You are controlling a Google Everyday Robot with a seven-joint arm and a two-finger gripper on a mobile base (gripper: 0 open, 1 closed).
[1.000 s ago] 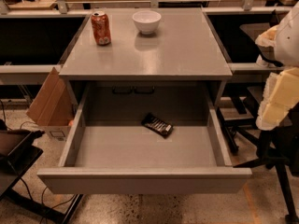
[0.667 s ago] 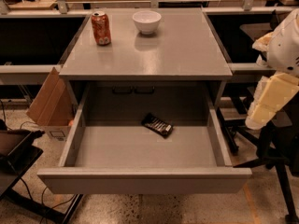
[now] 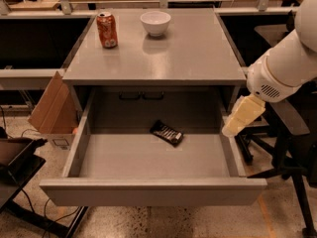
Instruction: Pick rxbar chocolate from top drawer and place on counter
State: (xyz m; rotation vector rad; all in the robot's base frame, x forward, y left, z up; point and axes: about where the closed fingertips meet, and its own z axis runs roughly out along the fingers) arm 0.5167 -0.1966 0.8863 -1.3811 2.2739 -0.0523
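Note:
The rxbar chocolate (image 3: 167, 133), a flat black bar with pale lettering, lies on the floor of the open top drawer (image 3: 148, 192), towards the back and a little right of centre. The grey counter (image 3: 183, 53) sits above the drawer. My white arm reaches in from the right. Its cream end with the gripper (image 3: 232, 128) hangs over the drawer's right wall, to the right of the bar and apart from it.
An orange soda can (image 3: 107, 29) and a white bowl (image 3: 155, 23) stand at the back of the counter. A cardboard box (image 3: 49, 108) leans at the cabinet's left. A black chair (image 3: 292, 133) stands at the right. Light wooden tables lie behind.
My arm has swung left and down from the right edge, bringing the gripper over the drawer's right wall. The bar, can and bowl have not moved.

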